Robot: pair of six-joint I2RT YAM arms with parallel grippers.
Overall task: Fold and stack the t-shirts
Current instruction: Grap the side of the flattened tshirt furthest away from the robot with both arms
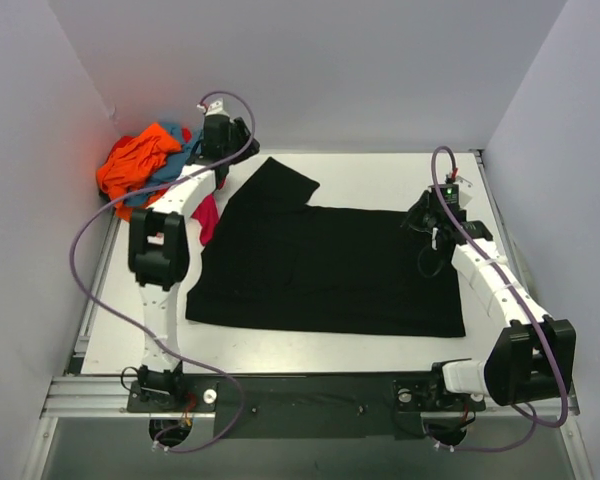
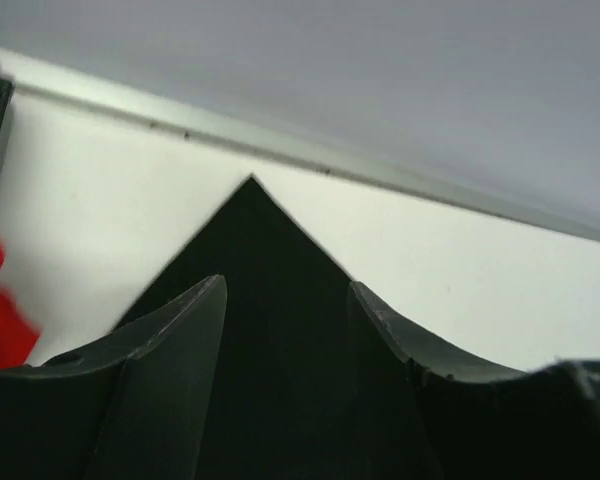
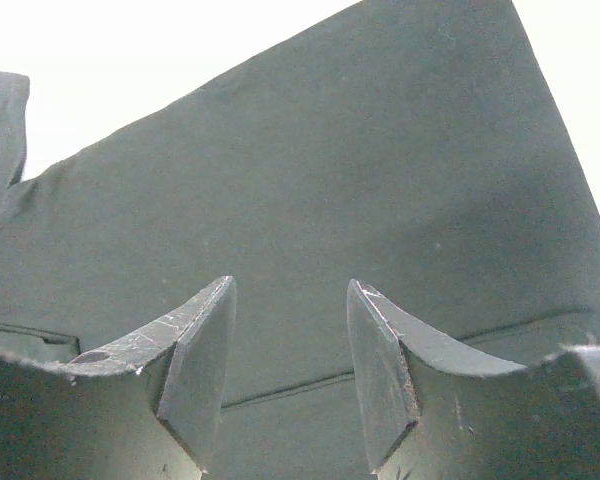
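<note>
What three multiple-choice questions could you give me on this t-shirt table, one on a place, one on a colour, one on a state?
1. Where does the pile of coloured t-shirts lie on the table?
A. Far left corner.
B. Near right corner.
C. On the spread shirt.

2. What colour is the t-shirt spread flat?
A. Orange.
B. Black.
C. Teal.

3. How is the right gripper?
A. Shut on a sleeve.
B. Holding an orange shirt.
C. Open, holding nothing.

Answers:
1 A: the top view shows the pile at the far left.
2 B: black cloth covers the table's middle.
3 C: the right wrist view shows its jaws apart with nothing between them.
</note>
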